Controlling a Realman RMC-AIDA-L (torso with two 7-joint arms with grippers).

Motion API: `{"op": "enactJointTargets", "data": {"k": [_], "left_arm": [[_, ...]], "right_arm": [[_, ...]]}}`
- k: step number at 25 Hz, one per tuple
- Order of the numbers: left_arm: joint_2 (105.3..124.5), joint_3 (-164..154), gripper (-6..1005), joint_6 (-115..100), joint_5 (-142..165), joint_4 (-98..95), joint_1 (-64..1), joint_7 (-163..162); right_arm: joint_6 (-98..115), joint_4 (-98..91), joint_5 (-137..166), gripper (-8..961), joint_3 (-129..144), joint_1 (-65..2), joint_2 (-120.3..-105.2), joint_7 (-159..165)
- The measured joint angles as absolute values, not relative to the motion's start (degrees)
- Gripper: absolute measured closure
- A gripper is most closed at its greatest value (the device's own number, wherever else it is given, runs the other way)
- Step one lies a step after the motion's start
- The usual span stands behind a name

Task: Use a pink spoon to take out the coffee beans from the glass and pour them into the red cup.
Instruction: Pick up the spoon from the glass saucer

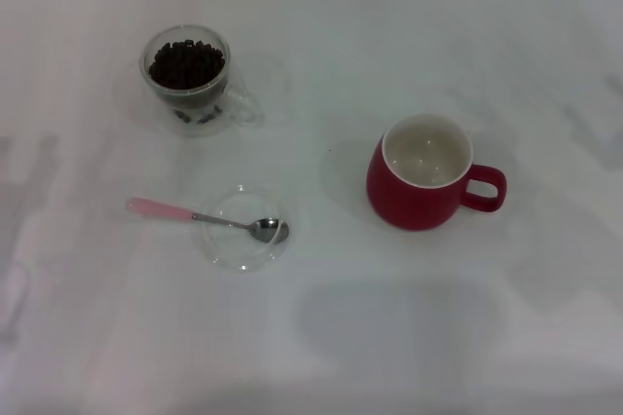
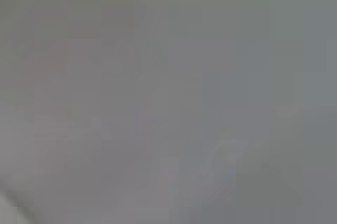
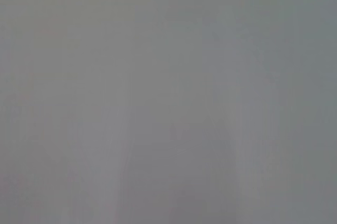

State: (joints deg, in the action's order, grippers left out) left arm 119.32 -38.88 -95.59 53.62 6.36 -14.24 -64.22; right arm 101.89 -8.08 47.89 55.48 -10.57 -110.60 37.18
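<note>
Pink spoon [image 1: 195, 215] untouched near table's [image 1: 545, 337] left edge, bowl on glass saucer [image 1: 243, 230]; coffee beans [image 1: 185, 62] all in glass [image 1: 190, 82] toward far-left corner, red cup [image 1: 421, 186] empty; neither gripper visible, both pincers open.

The cup [image 1: 421, 191] was red with a white inside; the beans [image 1: 185, 63] dark brown; the spoon [image 1: 204, 218] pink-handled with a silver bowl; the surface [image 1: 389, 45] plain white.
</note>
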Motion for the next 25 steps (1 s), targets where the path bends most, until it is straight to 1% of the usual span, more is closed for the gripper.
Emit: {"op": "enactJointTargets", "data": {"k": [7, 14, 18, 25], "left_arm": [[119.51, -45.96, 116, -92.61, 53.71, 7.37, -14.82, -68.32], [119.79, -46.54, 118, -92.91, 53.77, 11.21, -14.07, -66.86], [119.80, -47.08, 119, -92.97, 54.32, 12.26, -12.75, -65.92], [119.80, -47.63, 121, -92.79, 58.06, 12.41, -12.78, -66.11]], "right_arm": [[96.01, -15.15, 48.01, 109, 54.42, -10.83, -110.30, 38.57], [93.66, -15.62, 48.37, 110, 54.38, -12.04, -109.58, 38.58], [93.28, -15.64, 48.48, 111, 54.35, -12.05, -108.87, 39.09], [92.01, -15.64, 48.60, 112, 54.71, -12.32, -108.71, 39.37]]}}
